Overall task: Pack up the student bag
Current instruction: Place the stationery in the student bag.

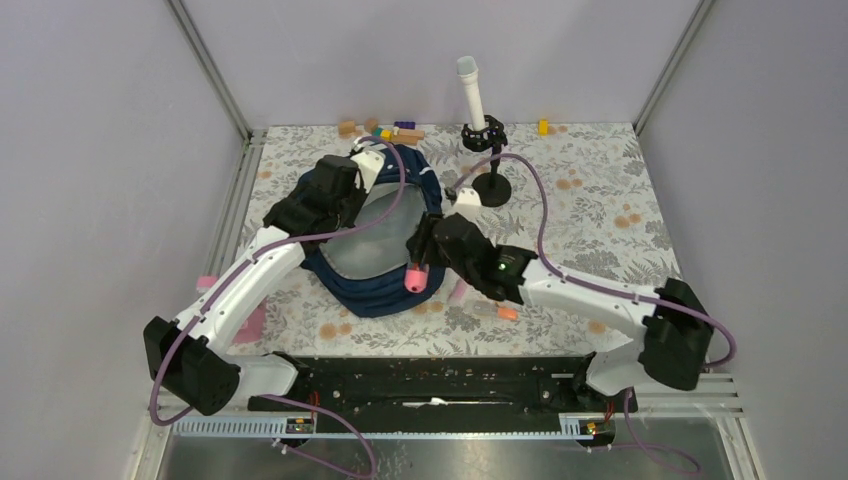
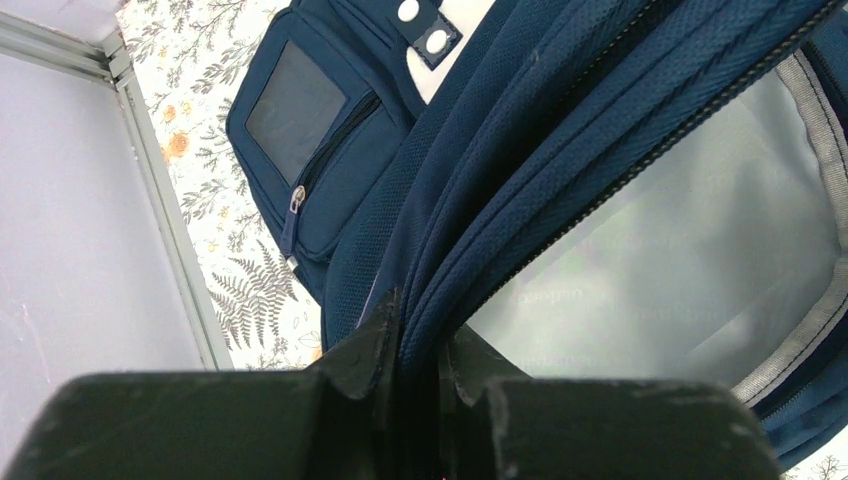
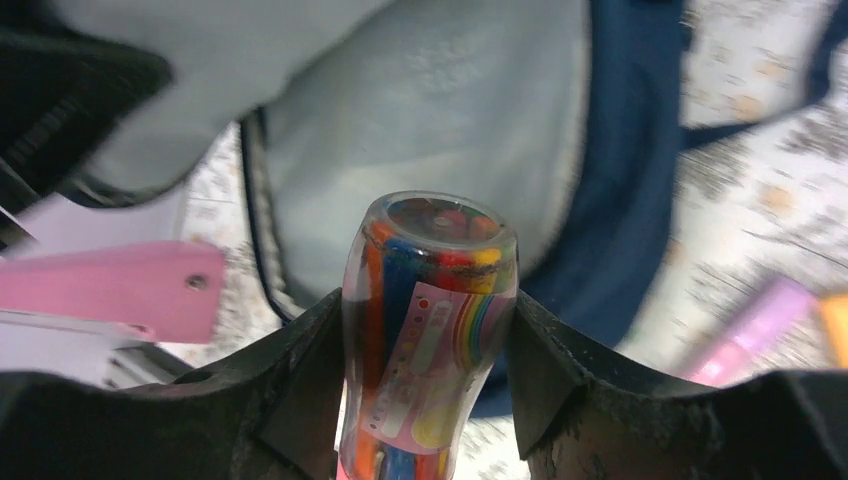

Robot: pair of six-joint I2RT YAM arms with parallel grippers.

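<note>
Nearest the lens on your right wrist, the right gripper (image 3: 428, 300) is pinching a clear tube (image 3: 432, 250) crammed with coloured sticks and wearing a rainbow label; both fingers are pressing its sides, and the tube is standing roughly upright between them. Behind it, at 12 o'clock in that view, the pale grey lining is spreading wide, with a blurred flat pink thing (image 3: 110, 290) lying at 9 o'clock.

Your left gripper (image 2: 418, 335) is squeezing the navy zipper rim, its fingers nearly pressed together with only the fabric between them. At 11 o'clock in that view the front pocket (image 2: 300, 150) is showing its dark window and zipper, and two white snaps (image 2: 420, 25) are sitting at 12 o'clock.

From above, the student bag (image 1: 372, 296) is lying mouth-up on the floral table (image 1: 600, 220), at about 10 o'clock from the table's centre. You are gripping its rim at the bag's 10 o'clock with the left arm, while the tube's pink end is hanging at the bag's 4 o'clock rim; whether it is touching the fabric cannot be told.

A white post on a black stand (image 1: 472, 95) is standing at the table's 12 o'clock, coloured blocks (image 1: 395, 130) are lying at 11 o'clock, and a yellow block (image 1: 543, 126) at 1 o'clock. An orange marker (image 1: 505, 313) is lying just beside your right forearm at 6 o'clock.
</note>
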